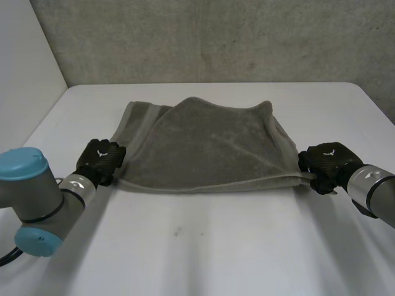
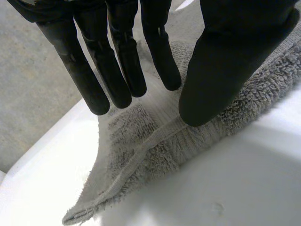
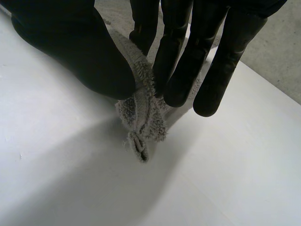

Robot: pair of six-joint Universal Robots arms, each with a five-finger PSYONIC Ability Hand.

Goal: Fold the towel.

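Towel (image 1: 210, 145), grey terry, lies folded over, edges uneven and rumpled.

The towel (image 1: 203, 145) lies on the tabletop (image 1: 203, 246), nearer to its far edge. The left robot hand (image 1: 102, 159) is at the towel's near left corner, the right robot hand (image 1: 327, 163) at the near right.

Head camera overlooks the table (image 1: 197, 253); wrist cameras closely view opposite towel (image 1: 203, 139) corners.

Soft, even light, perhaps from overhead, white table (image 1: 203, 246) bright, faint shadow beneath towel (image 1: 210, 142) edge.
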